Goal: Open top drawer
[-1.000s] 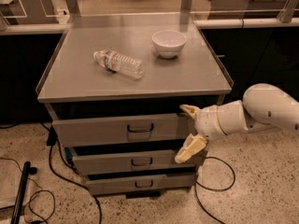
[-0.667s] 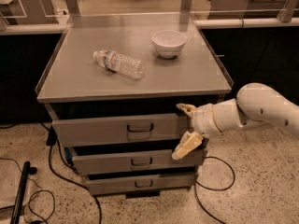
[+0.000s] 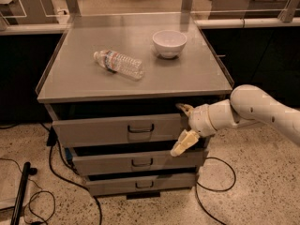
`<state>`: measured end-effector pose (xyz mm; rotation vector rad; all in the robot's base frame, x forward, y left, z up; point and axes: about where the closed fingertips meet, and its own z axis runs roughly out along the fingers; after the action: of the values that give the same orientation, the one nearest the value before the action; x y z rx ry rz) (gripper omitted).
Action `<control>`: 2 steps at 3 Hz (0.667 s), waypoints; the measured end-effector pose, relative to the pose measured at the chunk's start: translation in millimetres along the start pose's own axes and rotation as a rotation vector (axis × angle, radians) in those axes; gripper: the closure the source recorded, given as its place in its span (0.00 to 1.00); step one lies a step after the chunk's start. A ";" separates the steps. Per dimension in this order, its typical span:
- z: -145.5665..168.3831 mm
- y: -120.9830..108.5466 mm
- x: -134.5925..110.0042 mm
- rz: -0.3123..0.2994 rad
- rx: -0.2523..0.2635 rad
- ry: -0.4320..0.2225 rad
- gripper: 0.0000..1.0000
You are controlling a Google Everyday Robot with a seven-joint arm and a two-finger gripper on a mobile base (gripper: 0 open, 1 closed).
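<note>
We see the top drawer point(image 3: 103, 131) directly under the grey surface point(image 3: 192, 78), the tallest and widest of three grey fronts. A dark gap runs between its upper edge and the lip of the surface. Its small dark loop handle point(image 3: 140, 128) sits at the centre of the front.

The tool point(image 3: 177, 129) is at the right end of the top drawer's front, well to the right of the handle. It stands wide: one pale finger reaches toward the drawer's upper right corner, and the other finger point(image 3: 183, 143) angles down past the drawer's lower edge. We see nothing held between them. We cannot tell whether either finger touches the metal. The white arm point(image 3: 262, 109) comes in from the right of the drawer, roughly level with its front.

Below the top drawer we see the middle drawer point(image 3: 108, 164) and under that the bottom drawer point(image 3: 112, 186), each shorter in front and with its own small handle.

Above the top drawer, on the surface, a clear plastic bottle point(image 3: 119, 63) lies on its side over the drawer's left half. A white bowl point(image 3: 169, 42) stands upright farther back, over the drawer's right half and well apart from the bottle.

A dark cable point(image 3: 224, 175) loops on the speckled floor point(image 3: 262, 191), below and to the right of the top drawer.
</note>
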<state>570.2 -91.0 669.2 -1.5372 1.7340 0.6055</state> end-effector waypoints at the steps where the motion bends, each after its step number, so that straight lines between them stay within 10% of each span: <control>1: 0.0 0.0 0.0 0.000 0.000 0.000 0.18; 2: 0.1 0.0 0.0 0.000 0.000 0.000 0.42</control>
<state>570.2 -90.9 669.2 -1.5373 1.7340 0.6056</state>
